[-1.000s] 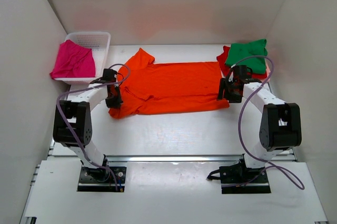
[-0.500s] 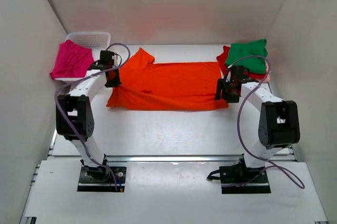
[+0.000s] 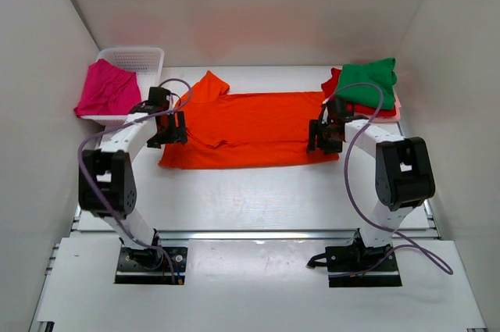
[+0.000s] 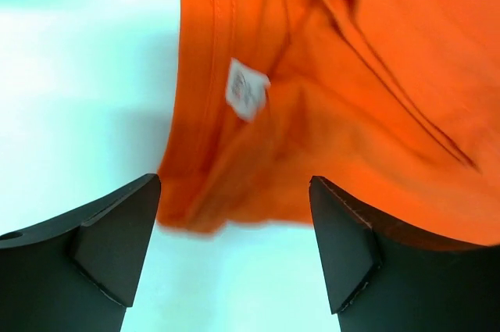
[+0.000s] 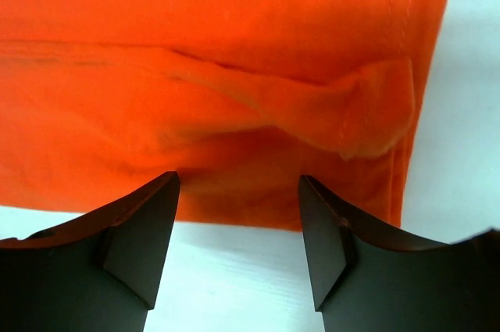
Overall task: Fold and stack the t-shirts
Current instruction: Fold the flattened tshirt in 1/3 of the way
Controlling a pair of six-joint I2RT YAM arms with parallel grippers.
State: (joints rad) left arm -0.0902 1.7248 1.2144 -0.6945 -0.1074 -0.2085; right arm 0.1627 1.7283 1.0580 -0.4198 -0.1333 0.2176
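The orange t-shirt (image 3: 250,129) lies flat across the middle of the table, folded lengthwise, with one sleeve pointing to the back left. My left gripper (image 3: 173,130) hovers open at its left end. In the left wrist view the gripper (image 4: 234,246) has the edge of the orange cloth (image 4: 351,74) between its fingertips, with bare table nearer, and the cloth's white label (image 4: 246,88) lies just beyond. My right gripper (image 3: 319,135) stands open at the shirt's right end. In the right wrist view this gripper (image 5: 238,230) is empty, just short of the creased hem (image 5: 367,105).
A green t-shirt (image 3: 367,82) tops a stack on a red one (image 3: 333,82) at the back right. A magenta t-shirt (image 3: 108,88) hangs over the white mesh basket (image 3: 137,57) at the back left. White walls close in both sides and the back.
My left gripper swung toward the back with the shirt's left edge, came partway forward and opened, letting the cloth go. The shirt now lies narrower. The right gripper shifted slightly left, still open.
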